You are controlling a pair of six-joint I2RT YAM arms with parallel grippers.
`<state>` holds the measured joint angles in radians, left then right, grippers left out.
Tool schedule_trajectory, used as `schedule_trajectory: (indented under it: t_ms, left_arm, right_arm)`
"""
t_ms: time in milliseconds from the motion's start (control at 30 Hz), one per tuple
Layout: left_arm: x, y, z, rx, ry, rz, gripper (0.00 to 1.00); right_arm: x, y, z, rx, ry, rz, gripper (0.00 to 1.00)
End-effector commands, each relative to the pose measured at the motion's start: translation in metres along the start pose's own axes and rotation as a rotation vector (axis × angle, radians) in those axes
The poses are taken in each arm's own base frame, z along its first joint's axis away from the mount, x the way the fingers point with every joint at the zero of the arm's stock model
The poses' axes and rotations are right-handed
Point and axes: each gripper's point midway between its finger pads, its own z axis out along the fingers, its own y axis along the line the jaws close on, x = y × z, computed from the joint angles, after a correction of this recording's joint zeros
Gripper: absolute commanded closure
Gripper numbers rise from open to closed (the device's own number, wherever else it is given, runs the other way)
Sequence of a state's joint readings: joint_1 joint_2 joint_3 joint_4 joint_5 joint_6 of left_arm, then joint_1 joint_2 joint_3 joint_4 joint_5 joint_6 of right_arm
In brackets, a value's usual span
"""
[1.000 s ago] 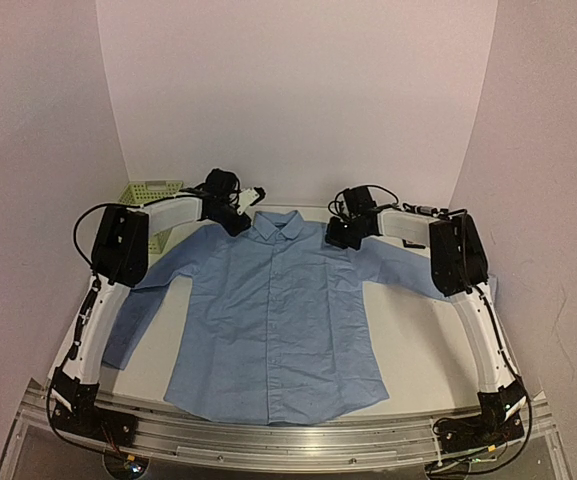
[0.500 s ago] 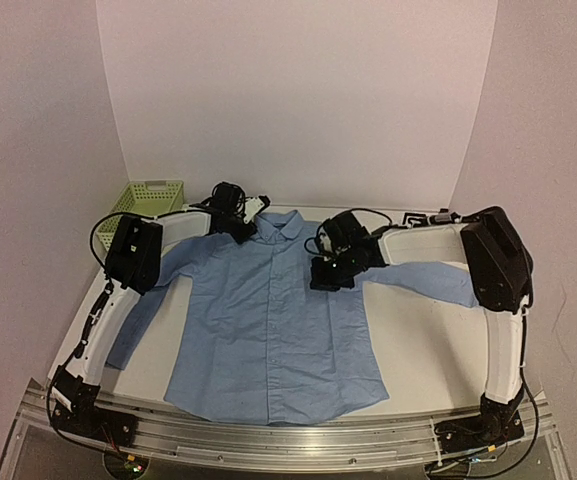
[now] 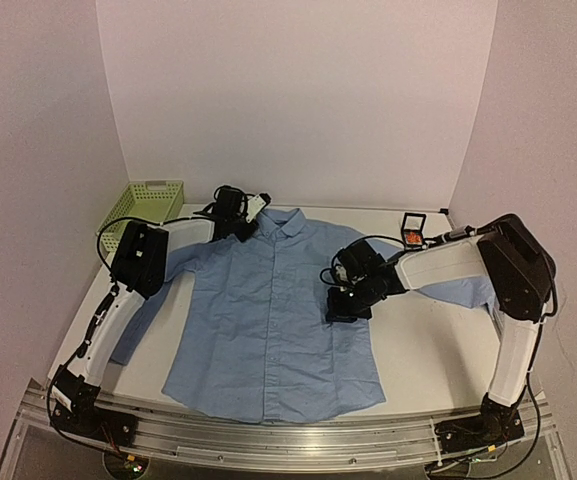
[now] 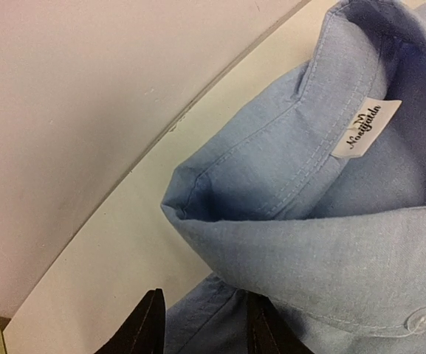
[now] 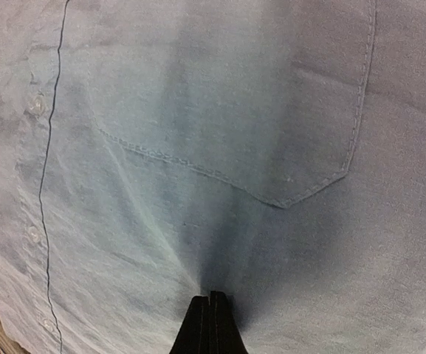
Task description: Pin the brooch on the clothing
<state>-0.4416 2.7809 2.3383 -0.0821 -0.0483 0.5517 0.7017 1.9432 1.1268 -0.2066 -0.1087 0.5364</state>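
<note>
The light blue shirt (image 3: 268,310) lies flat, front up, collar at the far side. My left gripper (image 3: 240,226) sits at the left of the collar (image 4: 272,199); in the left wrist view my left gripper (image 4: 205,324) has its jaws apart with shoulder fabric between them. My right gripper (image 3: 346,304) rests on the chest just below the pocket (image 5: 242,96); in the right wrist view my right gripper (image 5: 210,299) is shut, and creases in the shirt (image 5: 124,221) run into its tips. The orange-red brooch (image 3: 412,237) lies in a small black box beyond the right sleeve.
A pale green basket (image 3: 146,200) stands at the back left. The black box (image 3: 414,224) sits near the back right wall. The flat white back wall rises close behind the collar. The shirt's buttons (image 5: 34,105) run down its front.
My right gripper has swept from the right of the collar down to below the chest pocket, uncovering the black box. The left gripper has stayed by the collar, shifting slightly right.
</note>
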Motion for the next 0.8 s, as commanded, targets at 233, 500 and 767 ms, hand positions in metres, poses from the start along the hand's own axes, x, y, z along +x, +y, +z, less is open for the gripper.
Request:
schedule_trajectory:
  t_ms: [233,500,767]
  left_arm:
    - [0.016,0.007,0.002,-0.013,0.042,0.004,0.62]
    - [-0.070,0.031,-0.043,-0.009,-0.121,0.011,0.59]
    - [-0.123,0.033,-0.086,0.063,-0.230,-0.001,0.53]
  right_arm:
    - [0.025,-0.012,0.002,0.050,0.120,0.000,1.00]
    - [-0.098,0.023,-0.068,-0.093,-0.145,0.029,1.00]
    - [-0.129,-0.119,-0.152,0.135,-0.332,0.320,1.00]
